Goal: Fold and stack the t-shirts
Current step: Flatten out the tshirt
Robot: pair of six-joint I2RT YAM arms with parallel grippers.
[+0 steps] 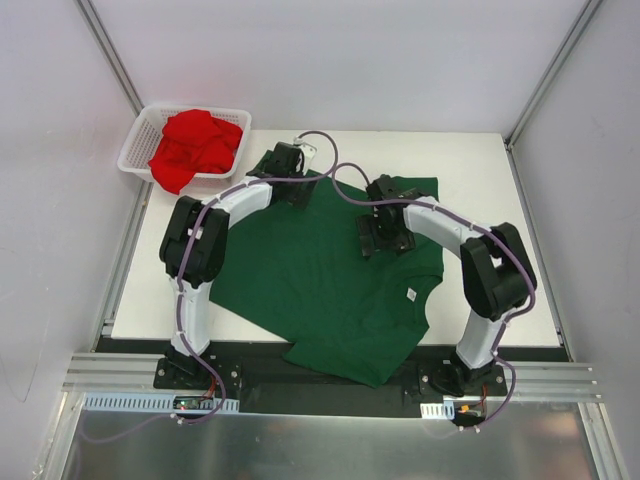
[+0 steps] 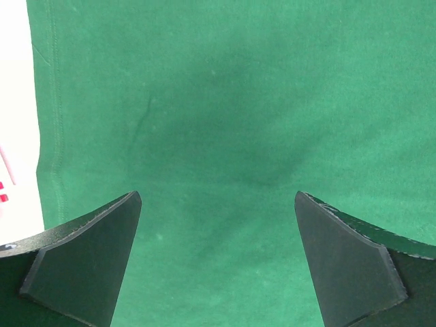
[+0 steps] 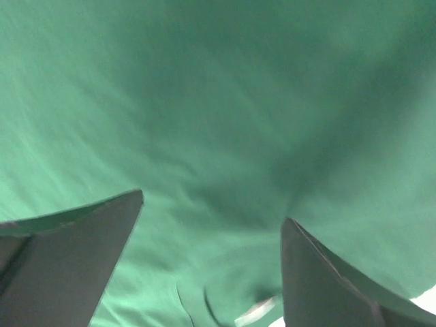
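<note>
**A:** From above, where are the shirts?
**B:** The dark green t-shirt [image 1: 320, 270] lies spread on the white table [image 1: 480, 170], one end hanging over the near edge. The red t-shirt [image 1: 195, 145] is heaped in the white basket [image 1: 133, 155], far left.
**A:** Any writing?
**B:** A small white neck label [image 1: 411, 294] on the green one, too small to read.
**A:** The grippers?
**B:** The left gripper [image 1: 287, 172] is at the shirt's far edge, the right gripper [image 1: 385, 232] right of its middle.
**A:** Left wrist camera?
**B:** Its fingers are spread wide with nothing between them, over green cloth beside the stitched hem [image 2: 58, 136]. Tiny red marks [image 2: 3, 191] at the left edge are illegible.
**A:** Right wrist?
**B:** Blurred. Jaws apart over green cloth, holding nothing.
</note>
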